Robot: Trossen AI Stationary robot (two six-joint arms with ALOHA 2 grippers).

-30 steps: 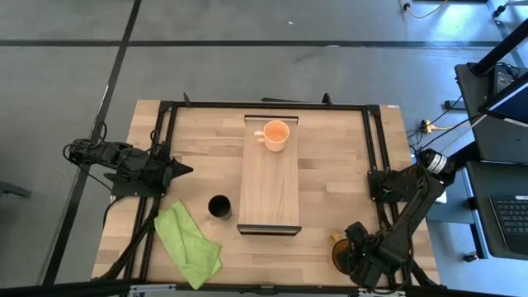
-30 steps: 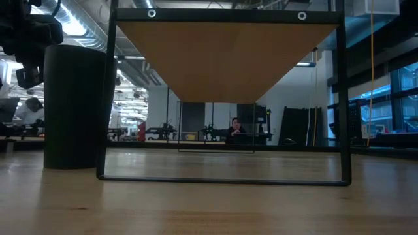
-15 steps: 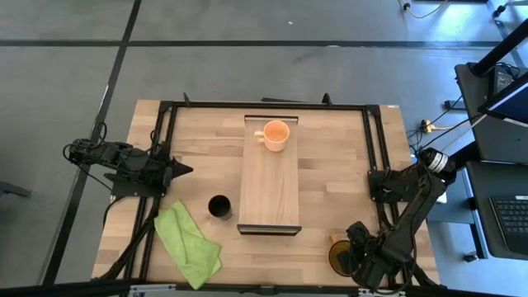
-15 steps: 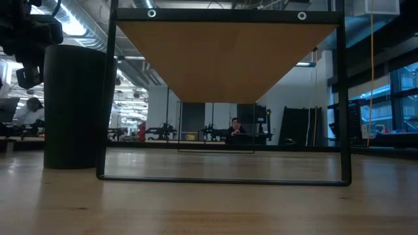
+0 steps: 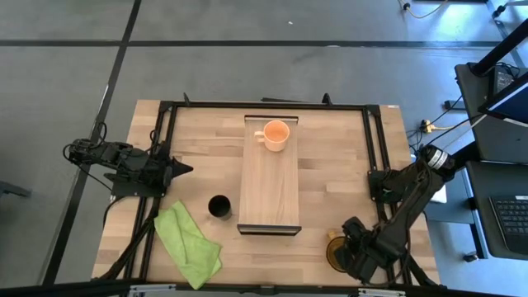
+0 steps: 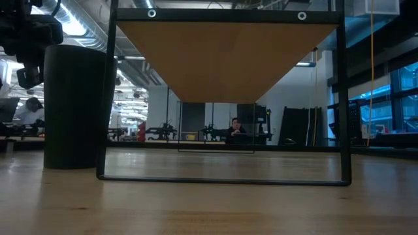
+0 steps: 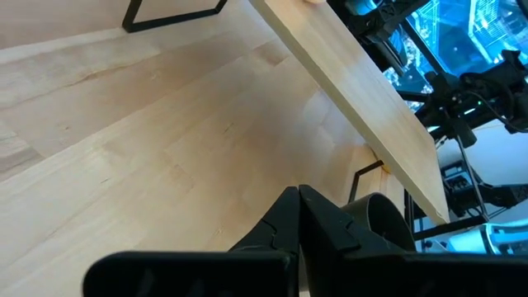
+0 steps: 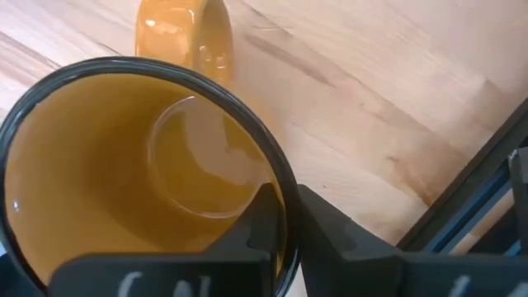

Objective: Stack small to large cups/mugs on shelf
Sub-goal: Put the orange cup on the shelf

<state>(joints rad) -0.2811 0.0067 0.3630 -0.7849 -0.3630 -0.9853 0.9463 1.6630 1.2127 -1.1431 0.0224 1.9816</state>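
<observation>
Grey floor lies all around the big wooden table (image 5: 330,198), which has a black frame along its sides. On the middle of the table stands the shelf (image 5: 270,194), a long light board on thin black legs. From the low view, the shelf (image 6: 225,55) shows from underneath, with a far-off room behind it where a person (image 6: 234,126) sits. The orange mug (image 5: 275,134) sits on top of the shelf at its far end, with its handle pointing to the left arm's side. The black cup (image 5: 219,205) stands on the table just beside the shelf, on the left, near its front end. In the low view the black cup (image 6: 76,106) looks tall and dark, just beside a shelf leg. A green cloth (image 5: 188,243) lies crumpled on the table near the black cup, toward the front edge. The yellow mug (image 5: 334,251) stands on the table near the front right corner, well apart from the shelf. The right gripper (image 5: 351,252) is right at this mug. In the right wrist view its two dark fingers (image 8: 256,221) pinch the rim of the yellow mug (image 8: 124,173), one finger inside and one outside, and the mug's handle (image 8: 183,35) sticks out on the far side. The left gripper (image 5: 183,171) waits over the left side of the table, pointing toward the shelf. Its fingers (image 7: 299,219) are pressed together and hold nothing.
</observation>
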